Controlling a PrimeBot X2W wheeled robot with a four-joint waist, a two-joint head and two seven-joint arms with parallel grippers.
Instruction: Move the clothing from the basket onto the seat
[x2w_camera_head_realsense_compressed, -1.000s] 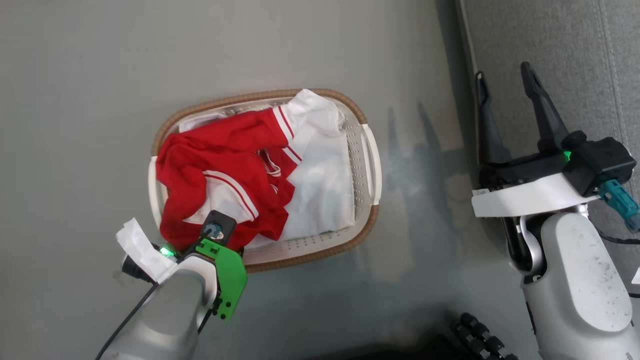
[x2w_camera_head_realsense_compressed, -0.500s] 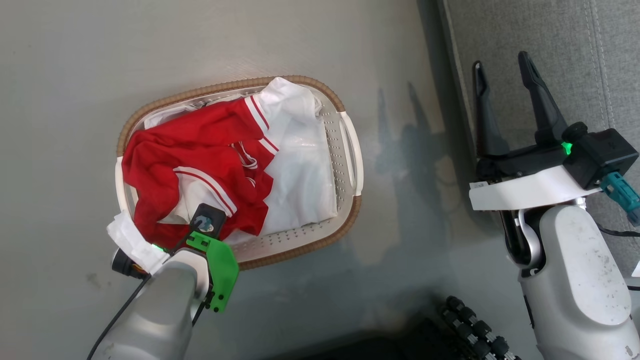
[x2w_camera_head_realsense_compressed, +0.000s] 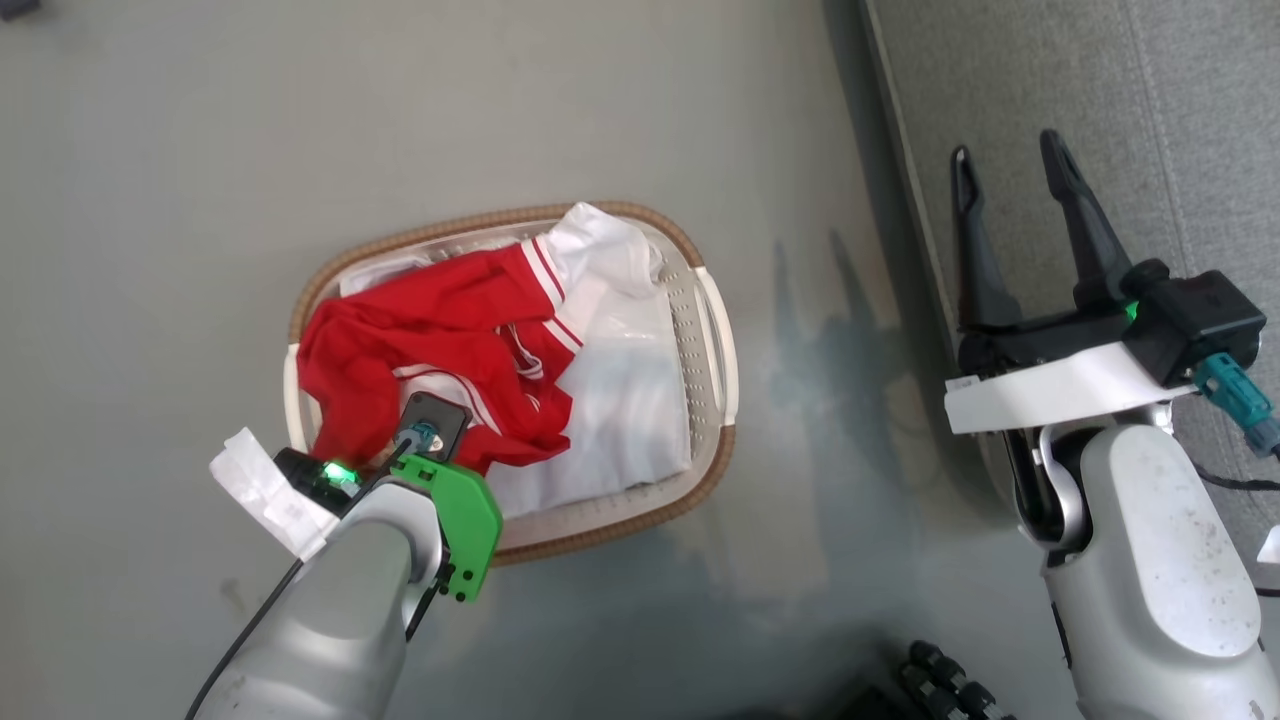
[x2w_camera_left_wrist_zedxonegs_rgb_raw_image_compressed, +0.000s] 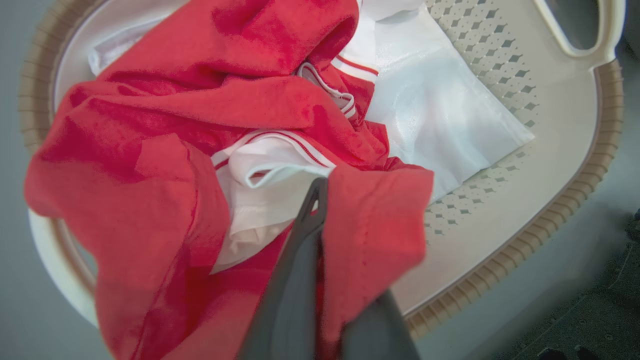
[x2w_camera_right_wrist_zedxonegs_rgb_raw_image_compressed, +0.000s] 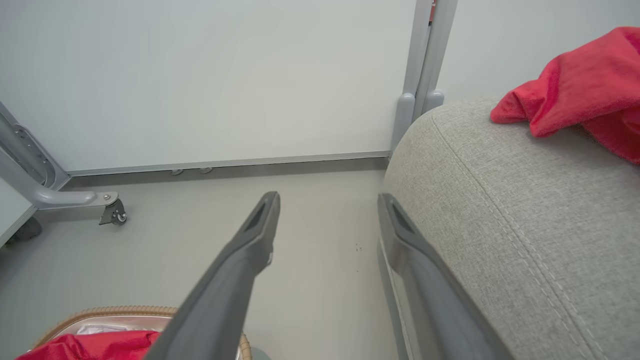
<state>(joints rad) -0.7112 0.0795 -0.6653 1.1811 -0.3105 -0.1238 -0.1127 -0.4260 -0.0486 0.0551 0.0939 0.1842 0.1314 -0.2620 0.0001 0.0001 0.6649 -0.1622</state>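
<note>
The soft bright red, white-striped sports clothing (x2w_camera_left_wrist_zedxonegs_rgb_raw_image_compressed: 150, 125) is drawn into a tighter bunch than a second ago. A fold of it is pinched by the left end effector (x2w_camera_left_wrist_zedxonegs_rgb_raw_image_compressed: 330, 220) inside the small oval white perforated basket (x2w_camera_head_realsense_compressed: 700, 330), so lifting out is judged to have begun. The right end effector (x2w_camera_head_realsense_compressed: 1005, 150) is held wide and empty beside the large grey woven seat (x2w_camera_head_realsense_compressed: 1000, 90), where another red garment (x2w_camera_right_wrist_zedxonegs_rgb_raw_image_compressed: 575, 85) is already laid.

1 basket (x2w_camera_head_realsense_compressed: 692, 300), 1 seat (x2w_camera_head_realsense_compressed: 1100, 80), 2 clothing heaps (x2w_camera_head_realsense_compressed: 420, 320) (x2w_camera_right_wrist_zedxonegs_rgb_raw_image_compressed: 585, 85), 1 wht sheet (x2w_camera_head_realsense_compressed: 630, 400).

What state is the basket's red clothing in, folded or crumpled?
Crumpled: the red clothing lies bunched in the basket, an edge pinched by the left end effector.
</note>
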